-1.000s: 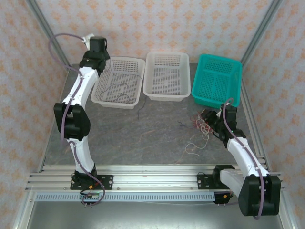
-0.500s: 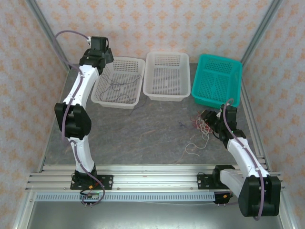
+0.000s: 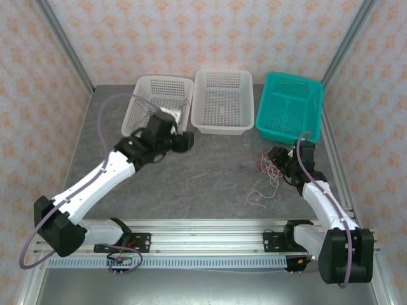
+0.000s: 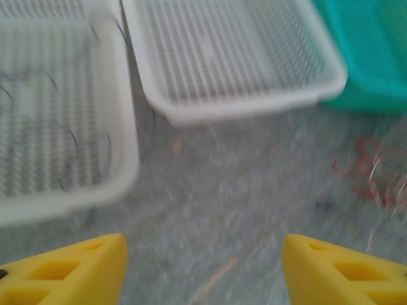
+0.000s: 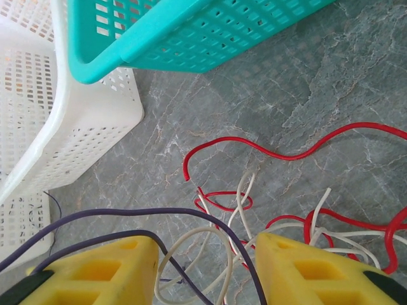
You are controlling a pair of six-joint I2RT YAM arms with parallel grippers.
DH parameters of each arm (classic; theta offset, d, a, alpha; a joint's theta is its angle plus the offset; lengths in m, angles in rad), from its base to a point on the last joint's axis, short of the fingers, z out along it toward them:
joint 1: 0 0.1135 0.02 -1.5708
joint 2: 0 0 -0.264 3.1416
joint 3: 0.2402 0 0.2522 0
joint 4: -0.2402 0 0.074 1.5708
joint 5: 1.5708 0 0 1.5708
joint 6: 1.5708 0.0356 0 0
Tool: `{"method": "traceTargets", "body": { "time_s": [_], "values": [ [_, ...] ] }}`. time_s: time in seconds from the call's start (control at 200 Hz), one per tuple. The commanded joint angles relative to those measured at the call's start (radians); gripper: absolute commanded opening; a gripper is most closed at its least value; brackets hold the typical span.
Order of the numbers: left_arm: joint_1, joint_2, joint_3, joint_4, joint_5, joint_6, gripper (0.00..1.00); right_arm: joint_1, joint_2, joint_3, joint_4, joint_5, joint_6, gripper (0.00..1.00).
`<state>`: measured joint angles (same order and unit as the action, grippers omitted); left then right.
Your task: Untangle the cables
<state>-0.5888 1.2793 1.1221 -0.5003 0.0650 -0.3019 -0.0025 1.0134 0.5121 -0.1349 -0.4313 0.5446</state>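
The left gripper (image 3: pixel 184 141) had swung to the front of the left basket (image 4: pixel 125 155), jaws wide and empty (one dark cable (image 4: pixel 109 145) lay inside). The right gripper (image 5: pixel 206 267), jaws wide, hovered over the remaining cables (image 3: pixel 270 167) on the bench (image 3: pixel 203 184).

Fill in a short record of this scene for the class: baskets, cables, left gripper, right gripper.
baskets: left white basket, middle white basket, teal basket, in a row at the far side
cables: red wire, white wire and purple wire, tangled on the table near the teal basket
left gripper: open, over the table in front of the white baskets
right gripper: open, wires running between its fingers
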Motion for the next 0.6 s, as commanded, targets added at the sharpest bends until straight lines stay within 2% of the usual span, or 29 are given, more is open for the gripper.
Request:
{"method": "traceTargets", "body": {
  "time_s": [0.0, 0.105, 0.26, 0.325, 0.4, 0.596],
  "values": [
    [-0.016, 0.034, -0.116, 0.084, -0.094, -0.010, 0.65, 0.009, 0.015, 0.014, 0.025, -0.005, 0.021, 0.44],
    [-0.022, 0.119, -0.122, 0.108, -0.153, 0.039, 0.65, 0.015, 0.019, 0.017, 0.024, -0.006, 0.028, 0.44],
    [-0.015, 0.275, -0.084, 0.248, -0.185, 0.059, 0.68, 0.019, 0.013, 0.020, 0.024, -0.003, 0.041, 0.44],
    [0.011, 0.337, -0.069, 0.312, -0.196, 0.054, 0.68, 0.019, 0.003, 0.021, 0.016, -0.006, 0.046, 0.44],
    [0.056, 0.393, -0.061, 0.382, -0.159, 0.040, 0.69, 0.019, -0.015, 0.017, 0.002, 0.001, 0.043, 0.44],
    [0.150, 0.437, -0.059, 0.457, -0.129, 0.042, 0.72, 0.020, -0.063, 0.002, -0.027, 0.026, 0.024, 0.44]
  ]
}}
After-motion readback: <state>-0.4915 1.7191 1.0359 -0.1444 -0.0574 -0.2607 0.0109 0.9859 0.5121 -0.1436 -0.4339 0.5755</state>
